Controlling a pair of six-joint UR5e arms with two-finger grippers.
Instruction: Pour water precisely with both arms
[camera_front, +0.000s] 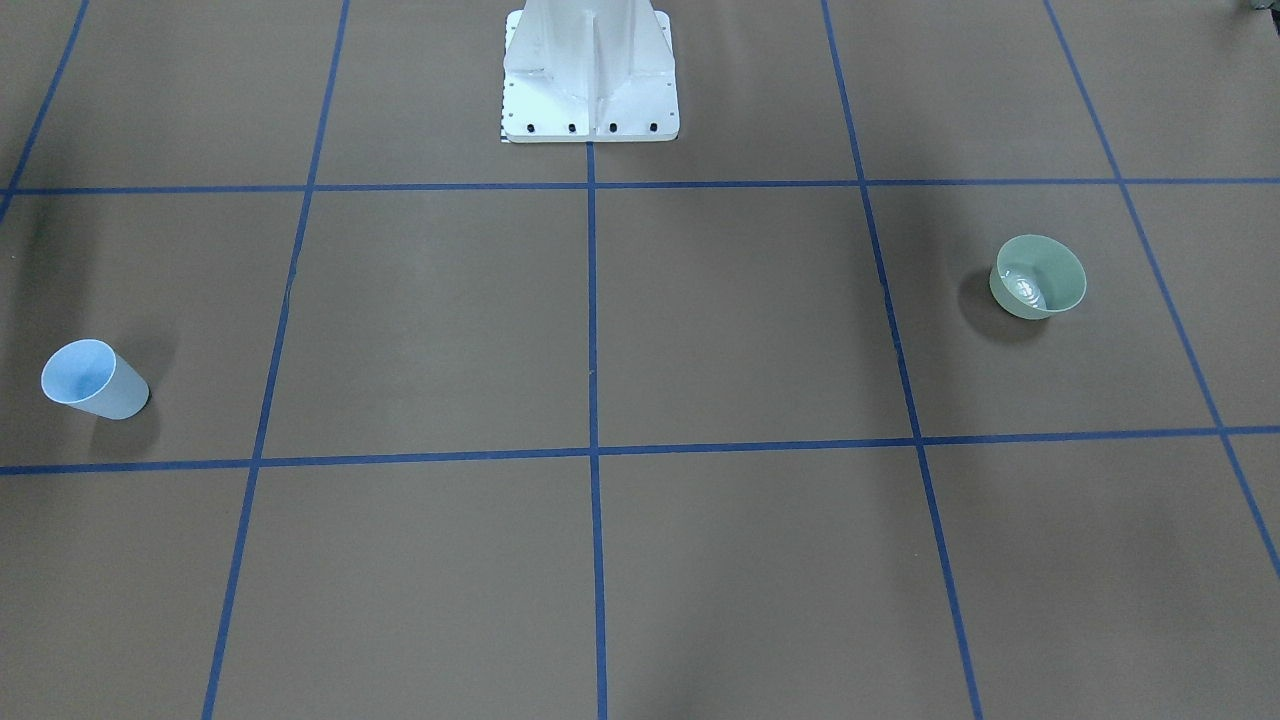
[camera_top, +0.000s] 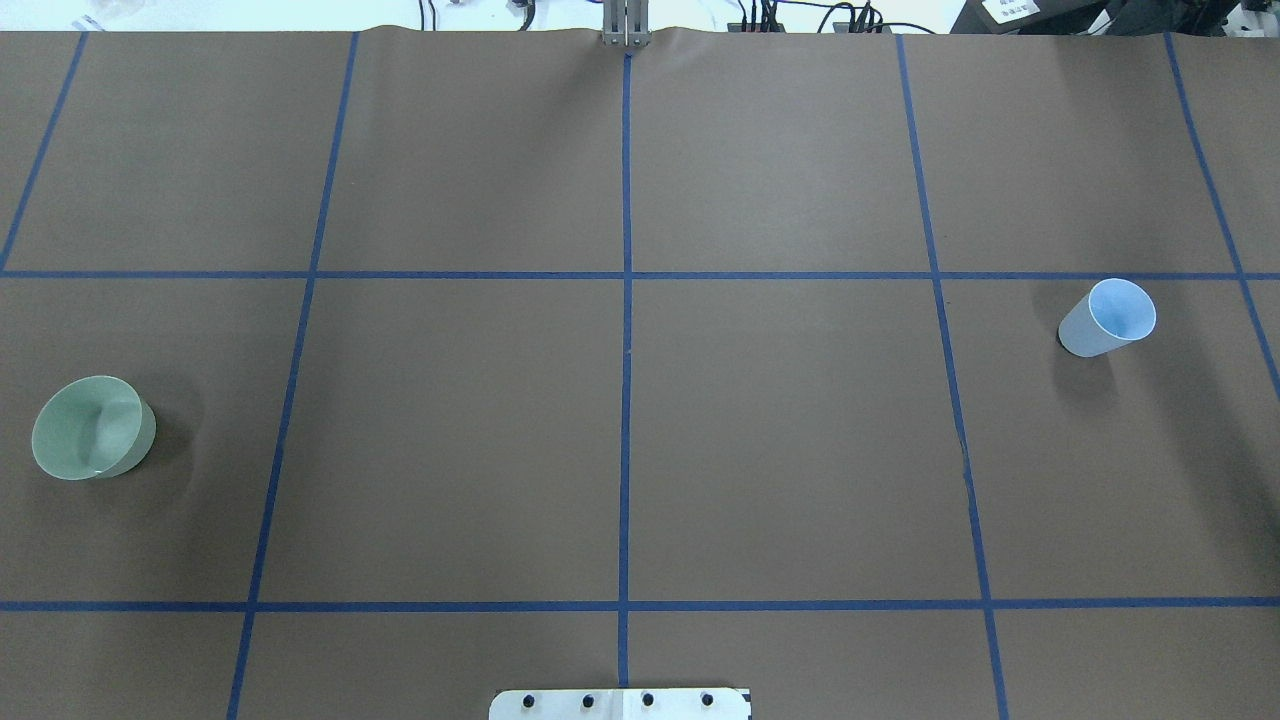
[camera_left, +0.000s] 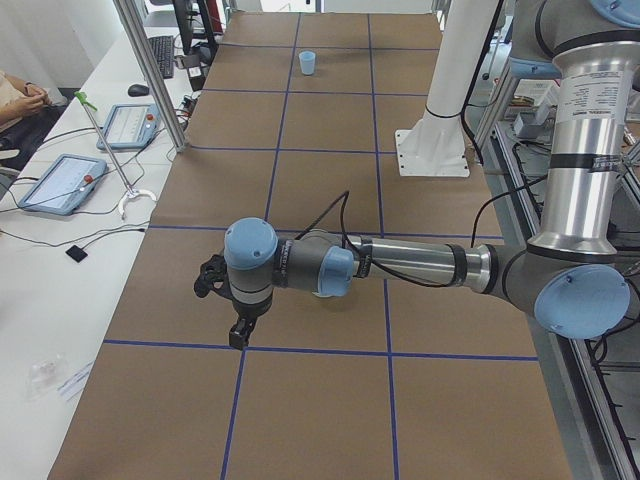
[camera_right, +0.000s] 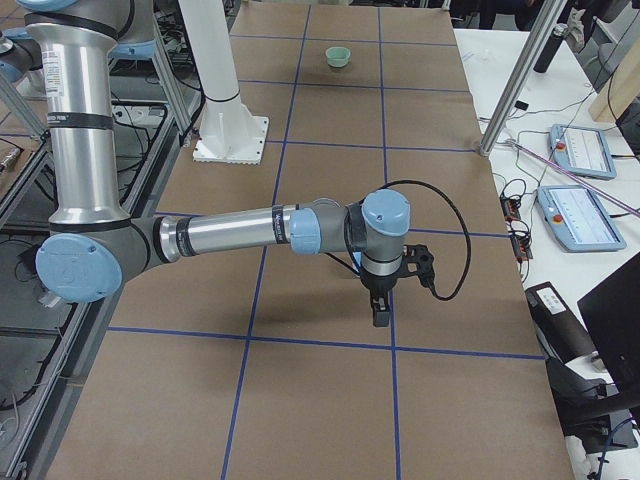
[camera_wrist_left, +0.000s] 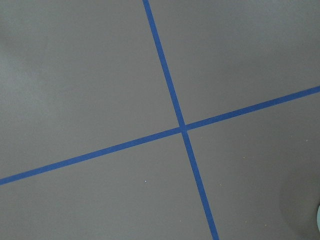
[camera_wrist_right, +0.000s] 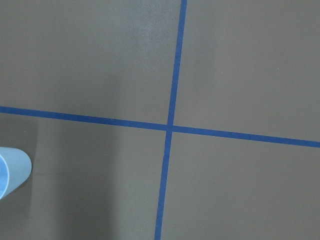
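At the table's far left, in the overhead view, a pale green cup stands upright in the middle row of squares marked off by blue tape lines. The water is in this cup. From the front it shows as faint white glints and ripples at the bottom, a small amount only. Only the rim of the green cup shows in the left wrist view, at the lower right edge.

The left arm reaches out low over this end of the table. Its forearm lies roughly level, and its pincer points straight down close to a tape line. It shows only from the side, so I cannot tell how far apart its fingers stand, but they hold nothing.

In the middle, at the near edge, the white pedestal is bolted to the table, with the centre tape line running away from its base.

On the right, a light blue cup stands upright in the same middle row, well apart from the green one. Part of it shows at the left edge of the right wrist view.

The right arm is stretched out low over that end, forearm level, its pincer pointing down above the table. It too shows only from the side, so I cannot tell how open it is, but it holds nothing.

A side bench beyond the table's far edge carries tablets and cables.
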